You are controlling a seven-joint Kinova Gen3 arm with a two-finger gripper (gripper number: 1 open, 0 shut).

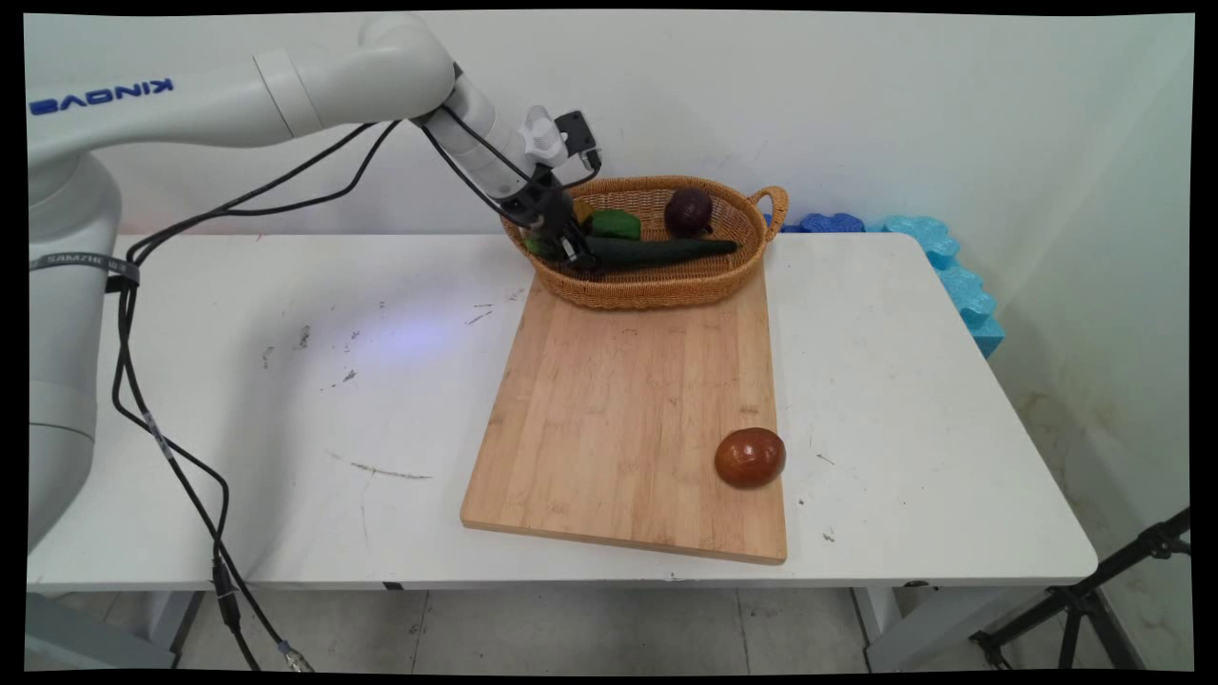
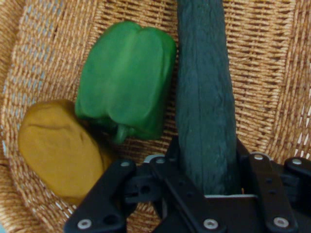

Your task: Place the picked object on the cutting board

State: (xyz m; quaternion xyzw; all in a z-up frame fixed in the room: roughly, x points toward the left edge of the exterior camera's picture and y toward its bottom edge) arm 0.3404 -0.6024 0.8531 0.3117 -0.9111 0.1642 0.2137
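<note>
Your tool [image 2: 206, 187] grips the cucumber [image 2: 204, 97] in the basket [image 1: 666, 285], green pepper [image 2: 126, 80] at its 10 o'clock.

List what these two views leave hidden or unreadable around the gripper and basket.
- Gripper fingertips: in the hand view the cucumber covers them; in the main view too small.
- Cucumber's near end: hidden by the black linkage in the hand view.
- Yellow-brown item: identity unclear; in the main view the arm hides most of it.
- Basket floor: partly hidden by its near wall in the main view.
</note>
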